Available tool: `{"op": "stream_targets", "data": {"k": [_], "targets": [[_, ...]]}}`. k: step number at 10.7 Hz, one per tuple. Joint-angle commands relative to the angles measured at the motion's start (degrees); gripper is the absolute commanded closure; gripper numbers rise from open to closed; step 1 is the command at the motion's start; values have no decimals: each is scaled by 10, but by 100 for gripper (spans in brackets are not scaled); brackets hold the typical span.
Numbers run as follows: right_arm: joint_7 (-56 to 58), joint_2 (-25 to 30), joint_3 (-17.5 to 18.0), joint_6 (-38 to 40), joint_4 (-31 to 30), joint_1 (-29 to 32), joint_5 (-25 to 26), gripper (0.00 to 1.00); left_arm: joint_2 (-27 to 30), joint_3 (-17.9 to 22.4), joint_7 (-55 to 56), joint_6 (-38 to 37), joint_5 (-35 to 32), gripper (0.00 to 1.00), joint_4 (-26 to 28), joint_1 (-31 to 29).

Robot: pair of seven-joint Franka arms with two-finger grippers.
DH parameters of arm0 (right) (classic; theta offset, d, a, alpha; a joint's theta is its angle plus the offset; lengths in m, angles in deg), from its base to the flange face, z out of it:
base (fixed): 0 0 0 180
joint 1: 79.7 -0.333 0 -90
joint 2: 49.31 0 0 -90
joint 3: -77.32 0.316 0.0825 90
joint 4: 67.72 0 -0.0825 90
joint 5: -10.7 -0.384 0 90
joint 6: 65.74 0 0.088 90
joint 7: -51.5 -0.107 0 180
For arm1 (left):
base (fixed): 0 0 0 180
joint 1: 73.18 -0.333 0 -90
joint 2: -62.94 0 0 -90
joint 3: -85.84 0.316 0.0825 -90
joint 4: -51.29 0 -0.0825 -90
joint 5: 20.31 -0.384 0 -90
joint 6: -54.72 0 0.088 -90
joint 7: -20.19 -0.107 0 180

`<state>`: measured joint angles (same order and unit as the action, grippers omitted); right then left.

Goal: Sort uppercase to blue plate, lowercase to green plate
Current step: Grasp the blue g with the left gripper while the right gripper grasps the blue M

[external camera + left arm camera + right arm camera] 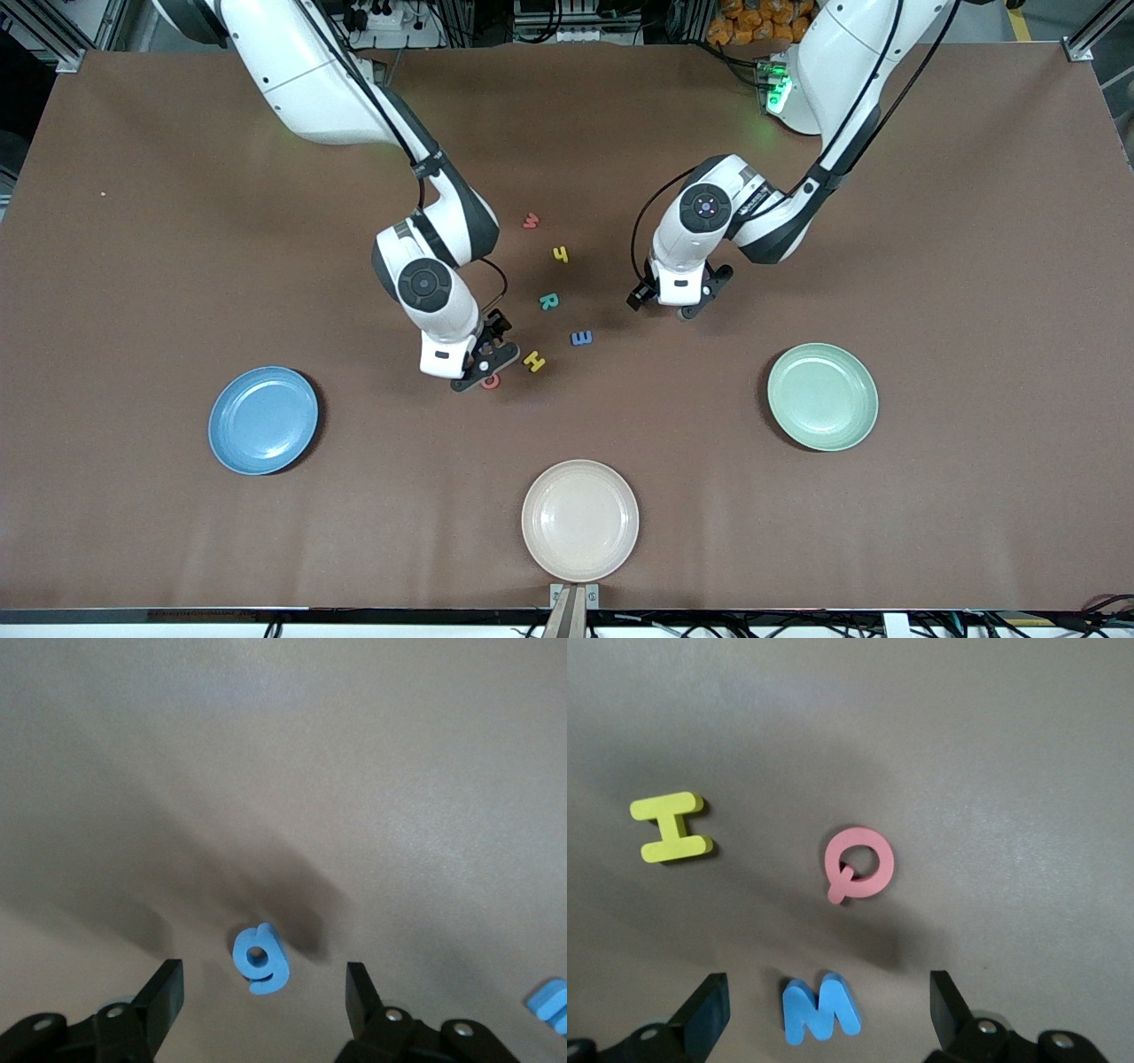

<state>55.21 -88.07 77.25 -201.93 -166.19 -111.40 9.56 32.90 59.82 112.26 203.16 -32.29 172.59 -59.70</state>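
Left hand (261, 992) half-open astride blue g (260, 958); untouched.

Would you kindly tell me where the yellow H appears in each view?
Front view: yellow H lies on the table, nearer the camera than the teal R.
Left wrist view: not in it.
Right wrist view: yellow H lies flat, apart from the red Q.
Shared landmark: the red Q, beside the H in both of those views.
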Motion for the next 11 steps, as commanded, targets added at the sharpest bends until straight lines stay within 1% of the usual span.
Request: {"op": "stream_targets", "data": {"k": [1, 2, 4, 5, 6, 8, 9, 10, 11], "targets": [[-8, 0, -5, -5, -16, -5, 36, 0, -16, 3, 55, 19, -59, 21, 1, 4], [4, 0, -5, -3, -17, -3, 51, 0, -24, 3, 71, 19, -80, 21, -4, 3], [30, 6, -5, 0, -37, -5, 52, 0, -25, 3, 77, 19, -88, 23, -5, 2], [30, 6, -5, -5, -46, -6, 52, 0, -25, 3, 77, 19, -87, 28, -5, 3], [30, 5, -4, -6, -45, -6, 52, 0, -25, 3, 77, 19, -88, 35, -5, 3], [30, 6, -2, -14, -46, -5, 51, 0, -27, 3, 77, 19, -87, 62, -5, 3], [29, 7, 0, -15, -45, -6, 50, 0, -28, 3, 77, 19, -87, 86, -7, 3], [29, 9, 1, -15, -45, -8, 49, 0, -27, 3, 77, 19, -88, 100, -9, 2], [28, 11, 0, -18, -45, -11, 47, 0, -20, 3, 72, 18, -89, 100, -11, -6]]}}
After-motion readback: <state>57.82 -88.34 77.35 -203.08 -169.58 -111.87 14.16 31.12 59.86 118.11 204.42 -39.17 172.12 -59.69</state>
